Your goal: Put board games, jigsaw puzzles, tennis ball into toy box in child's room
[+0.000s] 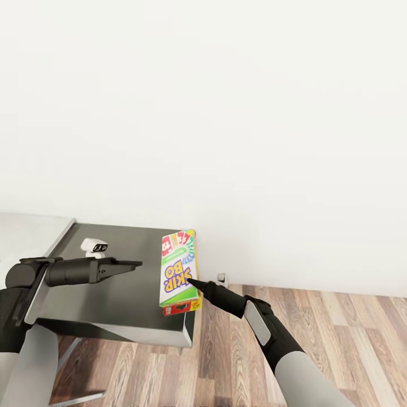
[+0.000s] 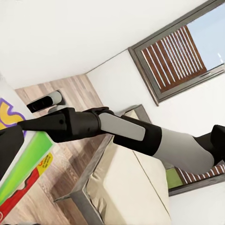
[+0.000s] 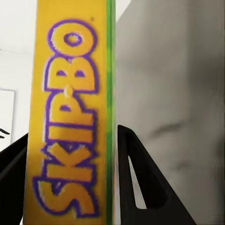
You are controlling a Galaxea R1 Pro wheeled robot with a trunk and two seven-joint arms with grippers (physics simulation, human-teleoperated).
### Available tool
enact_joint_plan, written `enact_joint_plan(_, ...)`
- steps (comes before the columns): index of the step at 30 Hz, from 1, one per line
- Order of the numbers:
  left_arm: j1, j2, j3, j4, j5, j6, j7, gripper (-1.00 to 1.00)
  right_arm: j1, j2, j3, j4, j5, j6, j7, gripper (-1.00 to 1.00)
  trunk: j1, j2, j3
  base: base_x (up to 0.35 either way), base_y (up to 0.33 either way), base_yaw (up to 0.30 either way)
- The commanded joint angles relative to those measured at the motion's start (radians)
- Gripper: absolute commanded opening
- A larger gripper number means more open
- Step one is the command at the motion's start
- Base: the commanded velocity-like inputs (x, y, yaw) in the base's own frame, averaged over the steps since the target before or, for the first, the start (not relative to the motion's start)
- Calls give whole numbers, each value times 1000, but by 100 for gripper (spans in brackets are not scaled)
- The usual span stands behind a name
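Right gripper (image 1: 191,281) clamped on Skip-Bo board game (image 1: 180,270), fingers either side of box edge, box at right edge of dark table (image 1: 113,299). Left gripper (image 1: 135,263) hovers over table, jaws together. Step: lifting game. Next: carry to toy box.

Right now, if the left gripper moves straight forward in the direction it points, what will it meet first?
Probably the Skip-Bo box. The left gripper points across the dark table toward it, with bare tabletop between. The right gripper is at the box's far edge. Depth is unclear, so it could pass above the box.
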Motion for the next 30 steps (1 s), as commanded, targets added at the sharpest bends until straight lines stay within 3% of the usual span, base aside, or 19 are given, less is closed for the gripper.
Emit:
enact_joint_plan(1,-1,0,0,0,0,10,-4,100,-1,0,1,0,-6,7,-2,-100,0,-2,0,-251,0,0)
enact_joint_plan(15,-1,1,0,1,0,11,-4,100,-1,0,0,0,-6,7,-2,-100,0,-2,23,-124,0,0)
enact_joint_plan(30,-1,1,0,1,0,10,-4,100,-1,-2,0,0,-8,7,-2,-100,0,-2,48,-11,0,0)
